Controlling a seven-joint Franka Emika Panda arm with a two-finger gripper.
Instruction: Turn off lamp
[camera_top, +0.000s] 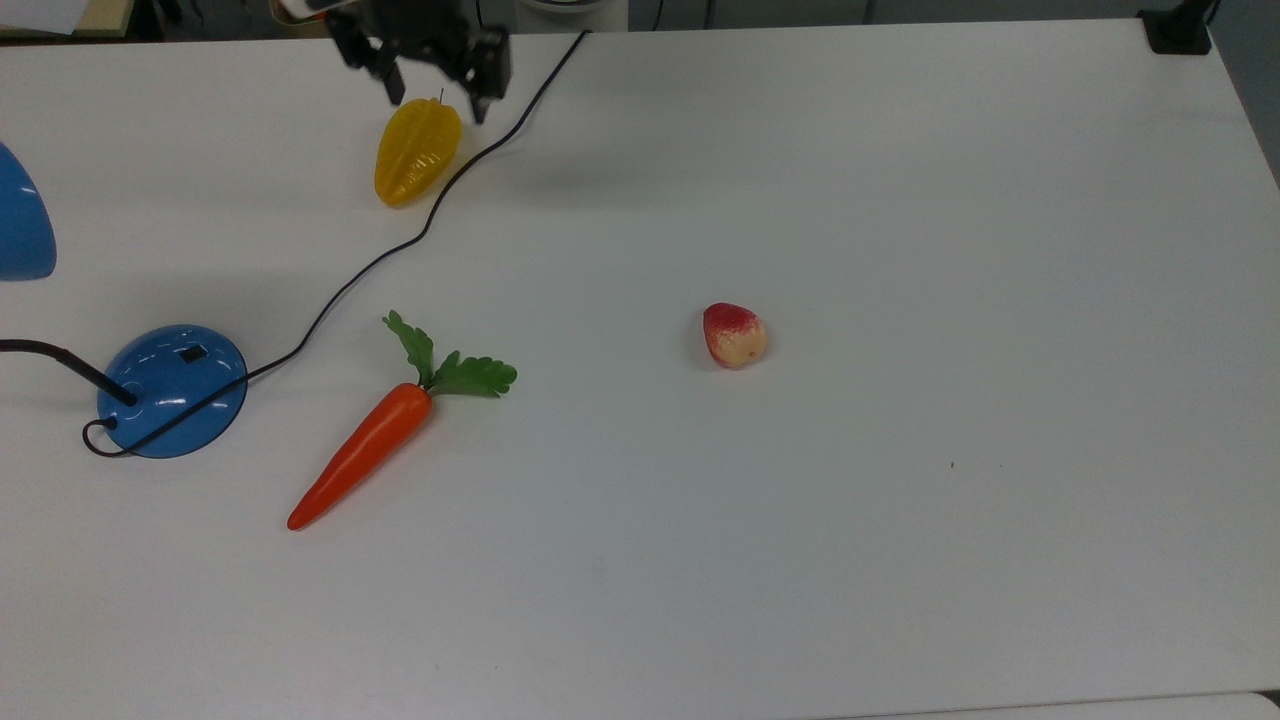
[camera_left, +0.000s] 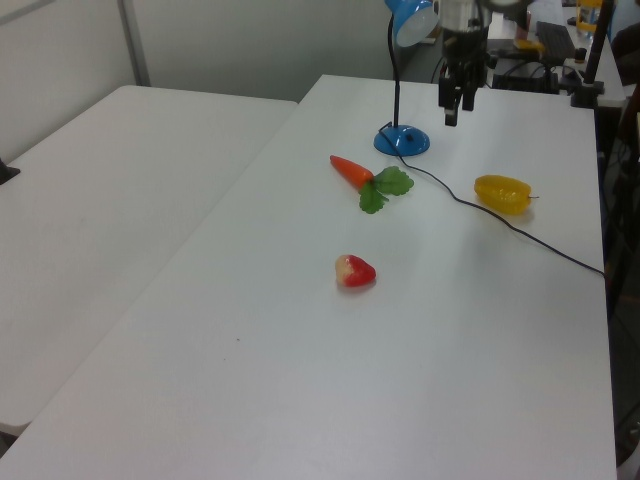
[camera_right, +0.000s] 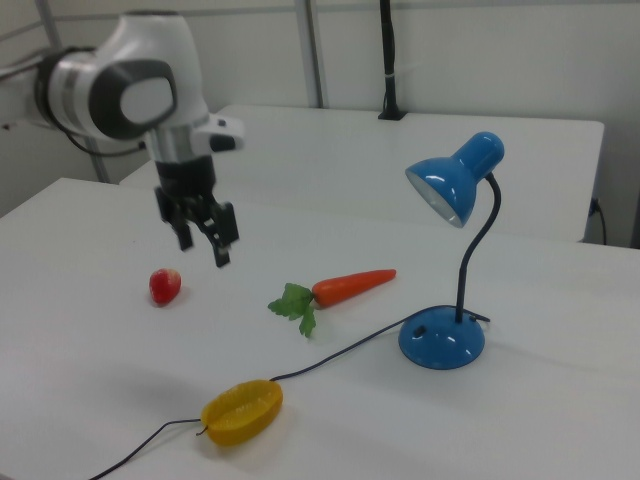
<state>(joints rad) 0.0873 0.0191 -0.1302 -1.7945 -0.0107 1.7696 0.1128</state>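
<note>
We see the fingers spread apart and gripping nothing, hanging above the table over the yellow starfruit. The lamp stands well apart at the top view's left, its blue base upright on the table beside the carrot, its black cord running past the starfruit. A strawberry lies further to the top view's right.

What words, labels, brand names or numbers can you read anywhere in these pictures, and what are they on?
None can be read. The lamp, carrot, yellow fruit, strawberry, table and gripper bear no legible text. The small black switch on the lamp's base shows no readable marking.
</note>
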